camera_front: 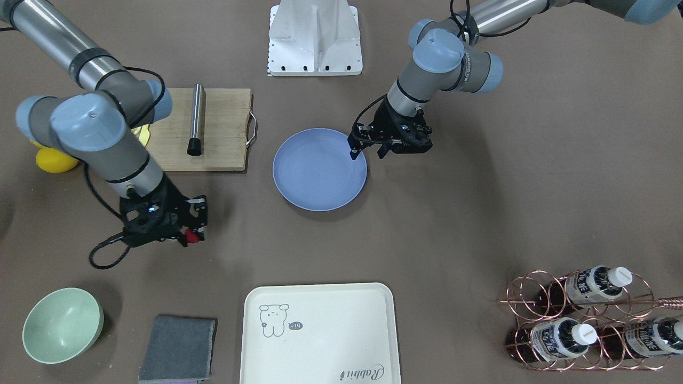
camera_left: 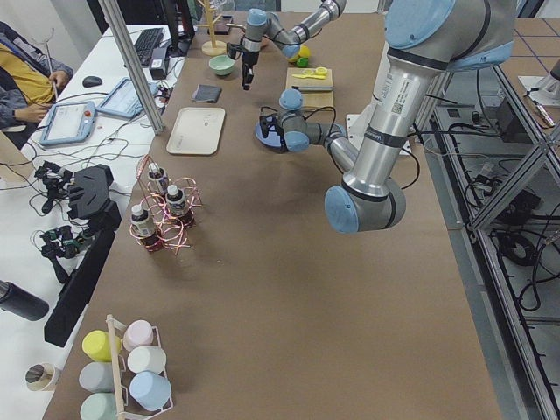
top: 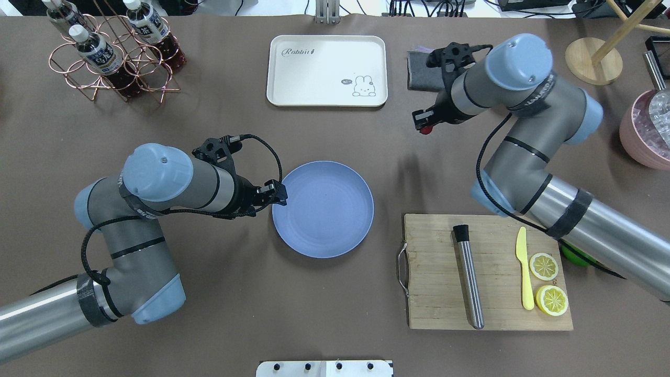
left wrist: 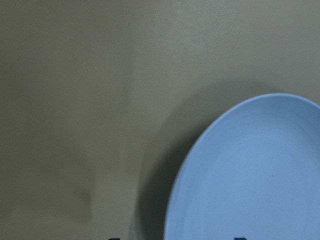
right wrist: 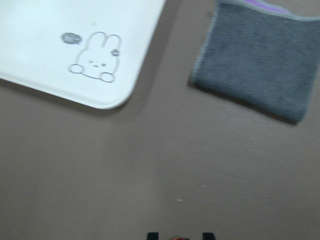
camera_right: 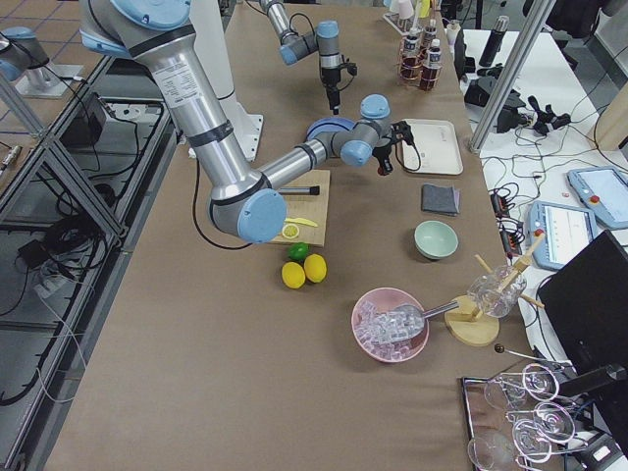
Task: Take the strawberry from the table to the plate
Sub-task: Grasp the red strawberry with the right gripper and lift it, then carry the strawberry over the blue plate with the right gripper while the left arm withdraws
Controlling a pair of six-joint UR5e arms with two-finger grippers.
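My right gripper (top: pixel 425 125) is shut on the small dark-red strawberry (top: pixel 426 129), holding it above the brown table (top: pixel 335 136) between the cutting board and the grey cloth. From the front, the strawberry (camera_front: pixel 192 237) shows red between the right gripper's (camera_front: pixel 190 234) fingers. In the right wrist view only its top (right wrist: pixel 176 238) peeks in at the bottom edge. The blue-grey plate (top: pixel 323 208) lies empty at the table's middle. My left gripper (top: pixel 280 196) hovers open at the plate's left rim (left wrist: pixel 200 150); from the front this gripper (camera_front: pixel 368 152) sits at the plate's (camera_front: pixel 319 169) right edge.
A cream tray (top: pixel 327 70) and a grey cloth (top: pixel 421 70) lie at the far side, near a copper bottle rack (top: pixel 112 52). A cutting board (top: pixel 487 272) bears a steel rod, a yellow knife and lemon halves. A mint bowl (camera_front: pixel 61 325) and a pink ice bowl (top: pixel 646 128) stand on the right.
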